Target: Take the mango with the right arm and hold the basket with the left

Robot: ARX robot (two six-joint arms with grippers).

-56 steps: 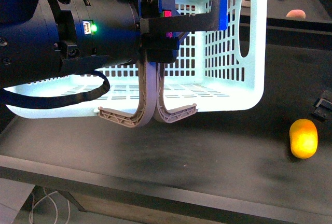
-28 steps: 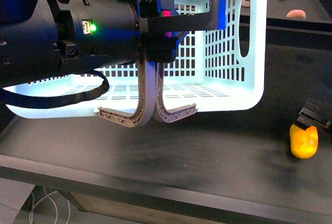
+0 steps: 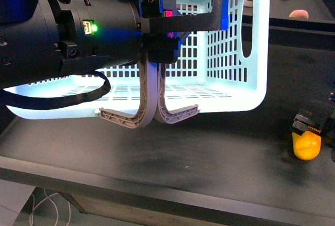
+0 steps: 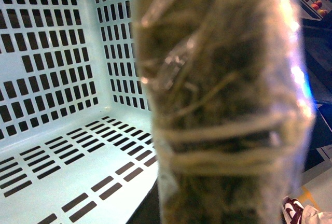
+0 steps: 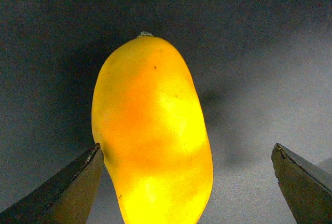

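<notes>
The right gripper [image 3: 312,125], jaws spread wide, straddles the mango [image 5: 153,130] near the right edge of the tabletop [image 3: 209,155] while the left gripper [image 3: 157,32] clenches the basket [image 3: 230,95] by its 2 handles [image 3: 149,105].

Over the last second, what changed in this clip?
The right gripper came in from the right edge and down over the top of the mango, jaws open on either side of it, not yet closed. The mango, the basket and the left gripper, clamped on the basket's handles, stayed put.
</notes>
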